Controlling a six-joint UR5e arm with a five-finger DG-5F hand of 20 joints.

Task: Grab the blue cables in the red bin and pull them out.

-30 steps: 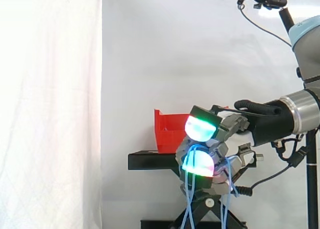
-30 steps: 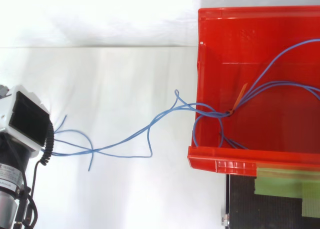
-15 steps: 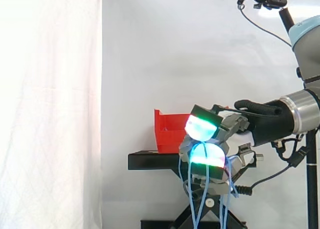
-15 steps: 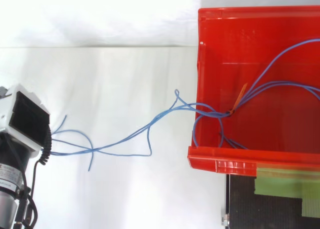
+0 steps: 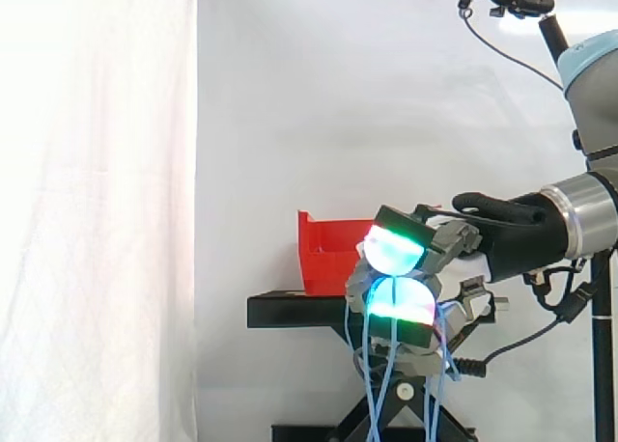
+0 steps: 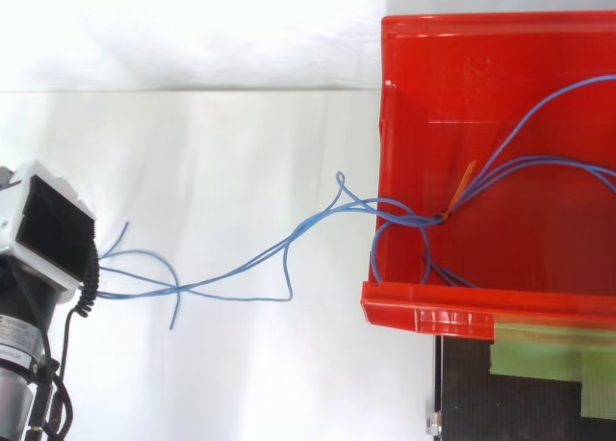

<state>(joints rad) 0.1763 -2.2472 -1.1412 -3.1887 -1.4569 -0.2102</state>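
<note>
**Blue cables (image 6: 409,210), thin flexible strands, part-way out of bin**

Bundled by an orange tie (image 6: 462,186) inside a glossy red plastic bin (image 6: 423,311) at the right of the top view, they trail over its left wall. At centre-right of the side view the robot hand (image 5: 425,259) has its fingers curled tight on the strands. Its rounded pads (image 5: 384,251) glow green-white, and loose ends dangle before a matte black stand (image 5: 290,312).
</note>
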